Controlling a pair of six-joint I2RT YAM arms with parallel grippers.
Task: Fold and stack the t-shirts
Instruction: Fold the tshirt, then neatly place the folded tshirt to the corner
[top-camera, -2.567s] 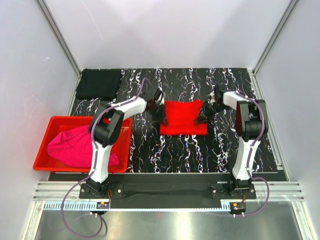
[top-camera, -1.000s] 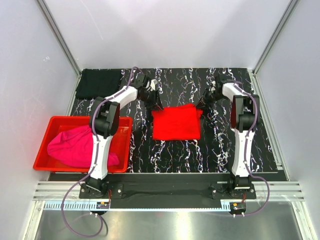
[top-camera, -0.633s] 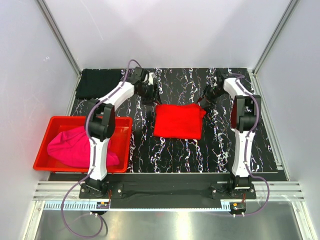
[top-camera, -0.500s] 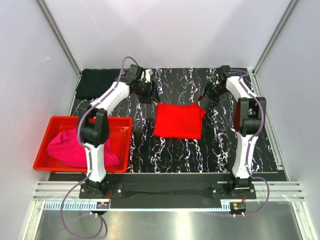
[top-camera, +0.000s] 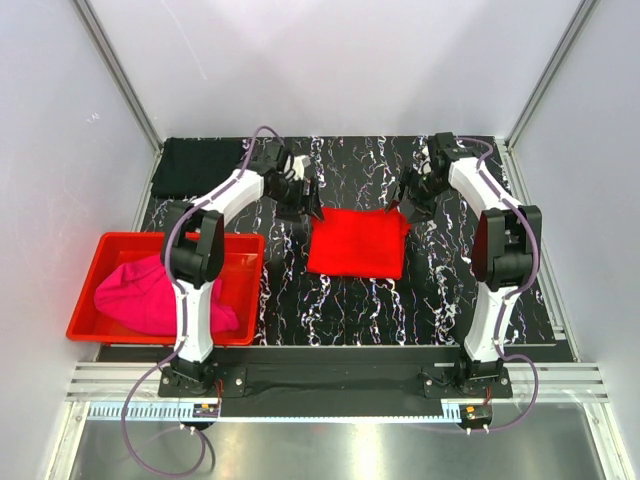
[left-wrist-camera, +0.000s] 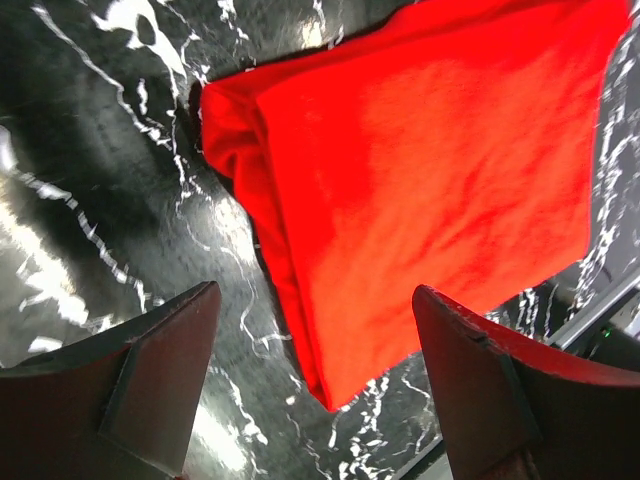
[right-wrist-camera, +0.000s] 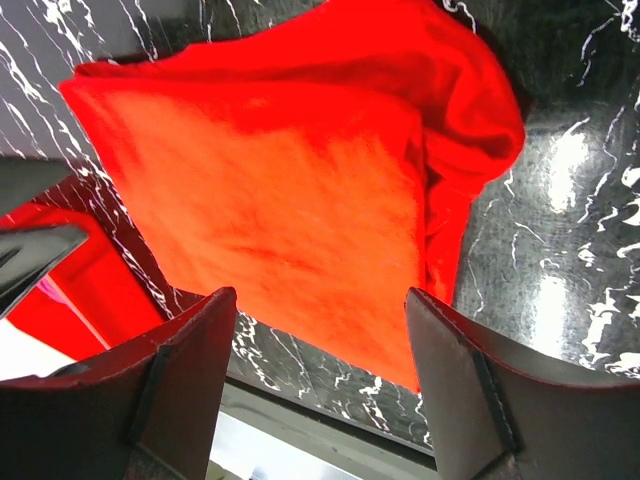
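A bright red t-shirt (top-camera: 357, 243) lies folded into a flat rectangle in the middle of the marbled black table (top-camera: 400, 300). My left gripper (top-camera: 308, 203) hovers open just off its far left corner, holding nothing. My right gripper (top-camera: 406, 206) hovers open at the far right corner, also free of the cloth. In the left wrist view the red t-shirt (left-wrist-camera: 420, 170) lies below the left gripper (left-wrist-camera: 315, 300). In the right wrist view the red t-shirt (right-wrist-camera: 280, 190) fills the space beyond the right gripper (right-wrist-camera: 320, 300). A black t-shirt (top-camera: 198, 166) lies folded at the far left. A magenta t-shirt (top-camera: 150, 293) is bunched in the bin.
A rigid red plastic bin (top-camera: 95, 255) stands at the left near side of the table. White walls enclose the table at the back and sides, with metal rails along the near edge (top-camera: 330, 380).
Both grippers have opened, let go of the red t-shirt's far corners and lifted slightly away. The shirt has settled flat on the table.
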